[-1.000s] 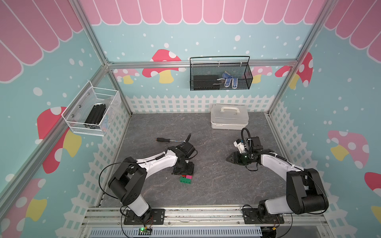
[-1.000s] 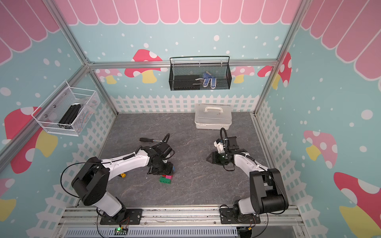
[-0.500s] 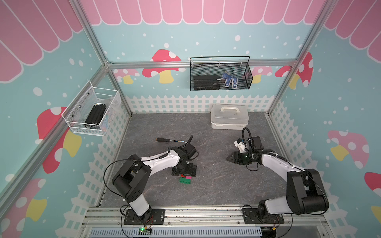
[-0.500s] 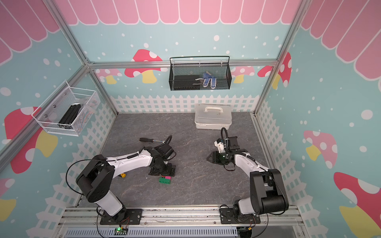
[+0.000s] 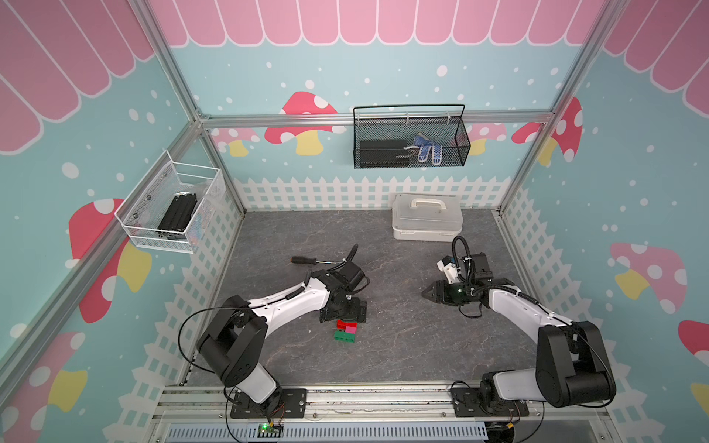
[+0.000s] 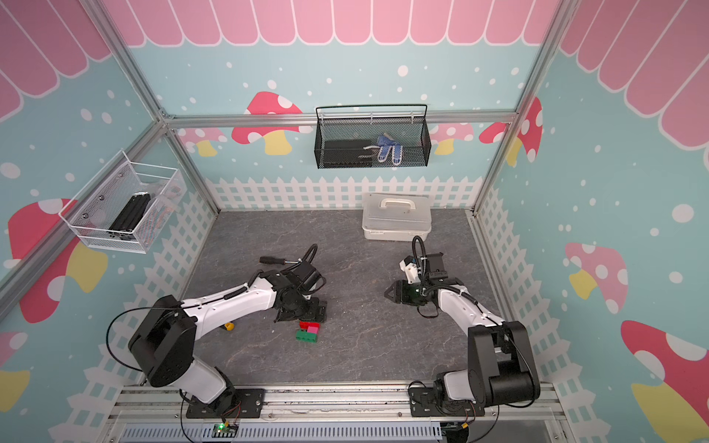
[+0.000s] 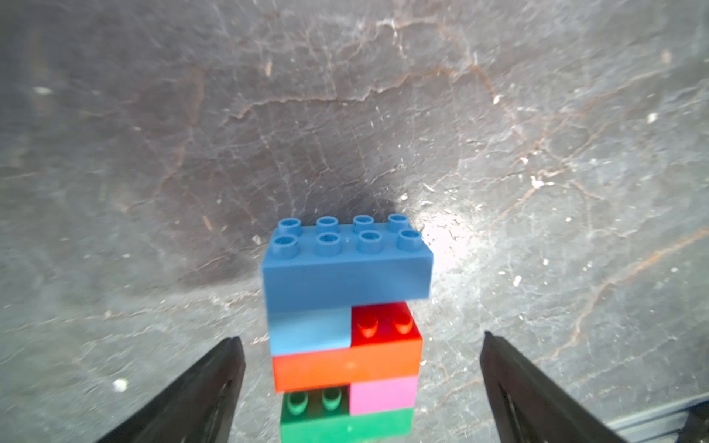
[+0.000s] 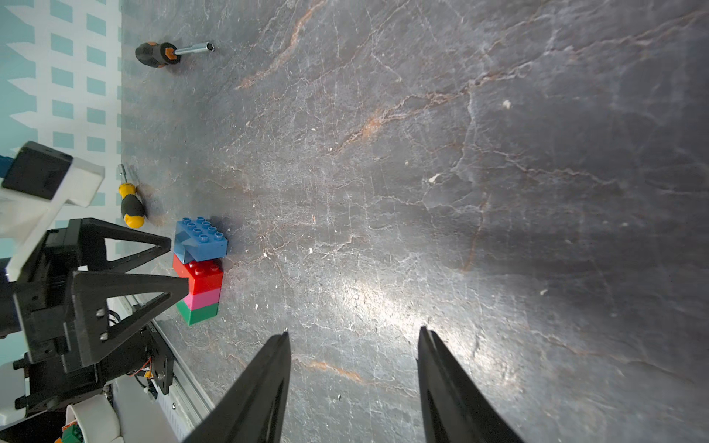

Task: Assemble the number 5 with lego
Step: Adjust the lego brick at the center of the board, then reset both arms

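The lego stack (image 7: 345, 330) lies on its side on the grey floor as the number 5: long blue brick (image 7: 347, 276), small blue (image 7: 309, 331), red (image 7: 345, 364), pink (image 7: 381, 395), green (image 7: 345, 425). My left gripper (image 7: 360, 336) is open, with a finger on each side of the stack and a gap between each finger and the bricks. In both top views the left gripper (image 5: 343, 312) (image 6: 303, 312) covers the blue end; red, pink and green (image 5: 344, 336) show. My right gripper (image 5: 425, 293) (image 8: 353, 330) stands open and empty over bare floor to the right.
A black-handled screwdriver (image 5: 307, 261) lies behind the left arm. A yellow-handled screwdriver (image 6: 229, 326) lies by the left fence. A white lidded box (image 5: 426, 222) stands at the back right. Wire baskets hang on the back and left walls.
My left gripper has opened and let go of the stack, which stays on the floor. The right gripper's jaws have widened a little; its arm has moved only slightly.
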Controlling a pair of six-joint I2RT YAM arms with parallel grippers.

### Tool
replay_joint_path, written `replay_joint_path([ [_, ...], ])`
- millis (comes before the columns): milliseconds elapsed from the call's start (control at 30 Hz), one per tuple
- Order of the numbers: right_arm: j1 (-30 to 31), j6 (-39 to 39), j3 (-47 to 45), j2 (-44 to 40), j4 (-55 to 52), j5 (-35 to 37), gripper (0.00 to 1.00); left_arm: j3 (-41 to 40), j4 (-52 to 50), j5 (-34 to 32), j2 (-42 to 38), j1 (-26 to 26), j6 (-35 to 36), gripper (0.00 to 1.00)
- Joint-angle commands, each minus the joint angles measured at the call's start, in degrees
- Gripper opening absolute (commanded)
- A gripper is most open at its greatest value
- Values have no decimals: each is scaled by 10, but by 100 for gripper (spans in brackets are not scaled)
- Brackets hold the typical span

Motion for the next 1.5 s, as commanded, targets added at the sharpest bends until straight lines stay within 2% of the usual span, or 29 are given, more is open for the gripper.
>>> replay_joint_path([
  [0, -3, -10, 5, -22, -16, 24, 60, 16, -24, -27, -45, 12, 12, 99],
  [33, -3, -9, 6, -26, -19, 32, 63, 17, -31, -32, -60, 19, 16, 99],
  [67, -3, -8, 9, -31, -23, 41, 71, 17, -38, -39, -74, 28, 22, 99],
  [100, -3, -5, 12, -37, -26, 57, 97, 16, -40, -43, -91, 40, 30, 99],
  [133, -3, -2, 13, -46, -26, 78, 99, 14, -41, -52, -112, 56, 38, 99],
  [233, -3, 7, 11, -70, -6, 137, 99, -5, -8, -109, -171, 109, 72, 99],
  [333, -3, 21, -5, -100, 45, 233, 99, -60, 94, -161, -237, 167, 140, 99],
  [467, -3, -24, -88, -147, 193, 373, 99, -124, 253, -193, -251, 258, 187, 99],
  [533, -3, -67, -132, -168, 258, 458, 99, -157, 345, -219, -246, 280, 195, 99],
  [600, -3, -99, -156, -180, 304, 540, 99, -218, 481, -242, -243, 291, 216, 99],
  [700, -4, -140, -213, -175, 436, 608, 99, -299, 642, -264, -232, 302, 232, 99],
  [767, -4, -163, -259, -152, 552, 620, 99, -342, 715, -270, -228, 308, 242, 99],
  [867, -7, -187, -291, -70, 701, 623, 99, -420, 841, -272, -220, 311, 272, 99],
  [933, -8, -199, -285, -46, 734, 595, 99, -459, 921, -273, -213, 315, 280, 99],
  [1000, -9, -203, -270, 3, 752, 584, 99, -476, 967, -213, -207, 326, 307, 99],
  [1033, -9, -207, -276, 31, 784, 579, 99, -475, 991, -205, -190, 330, 315, 99],
  [1100, -9, -230, -308, 115, 937, 567, 99, -468, 1021, -175, -154, 334, 336, 99],
  [1133, -9, -226, -304, 104, 918, 562, 99, -465, 1046, -165, -122, 341, 328, 99],
  [1167, -11, -209, -284, 70, 822, 559, 99, -461, 1099, -150, -71, 350, 322, 99],
  [1200, -18, -210, -272, 84, 825, 550, 99, -455, 1161, -139, -9, 352, 329, 99],
  [1233, -19, -215, -263, 102, 846, 551, 99, -449, 1187, -139, 10, 352, 335, 99],
  [1300, -28, -197, -246, 76, 762, 541, 99, -404, 991, -113, -50, 367, 314, 99],
  [1367, -28, -194, -247, 91, 793, 560, 98, -423, 1091, -112, -17, 368, 318, 100],
  [1400, -29, -186, -239, 78, 752, 559, 98, -420, 1031, -137, -47, 369, 303, 99],
  [1433, -30, -190, -242, 83, 764, 559, 99, -419, 1039, -156, -38, 371, 294, 99],
  [1467, -29, -195, -248, 91, 795, 560, 99, -418, 1088, -179, -13, 370, 295, 99],
])
